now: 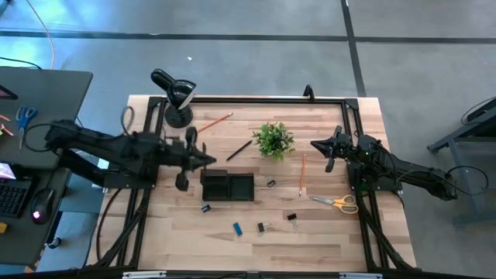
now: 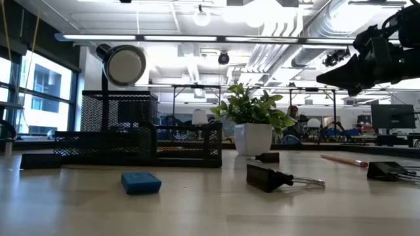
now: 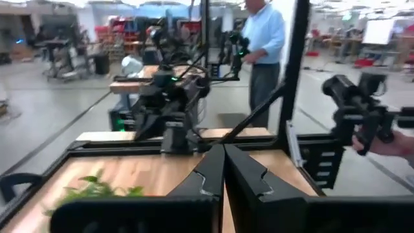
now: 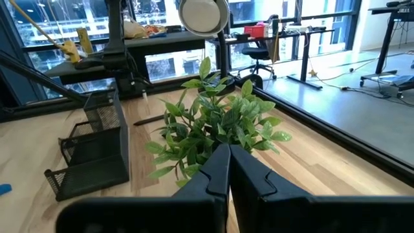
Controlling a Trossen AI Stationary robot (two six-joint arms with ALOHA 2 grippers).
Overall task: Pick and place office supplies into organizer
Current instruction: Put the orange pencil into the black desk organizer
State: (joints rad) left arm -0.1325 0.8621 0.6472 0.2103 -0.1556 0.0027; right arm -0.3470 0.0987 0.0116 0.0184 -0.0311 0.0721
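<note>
The organizer [image 1: 228, 186] is a low black mesh tray with compartments; both the left gripper [image 1: 209, 160] and right gripper [image 1: 315, 143] are closed, empty.

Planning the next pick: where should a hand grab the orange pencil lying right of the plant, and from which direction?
Grip the orange pencil mid-shaft, coming straight down, fingers either side of its thin width. It lies flat on the table, pointing roughly away from the front edge, with bare wood on both sides. The plant crowds its far end, so mid-shaft or lower seems safer. The right hand, shut now, is nearest.
</note>
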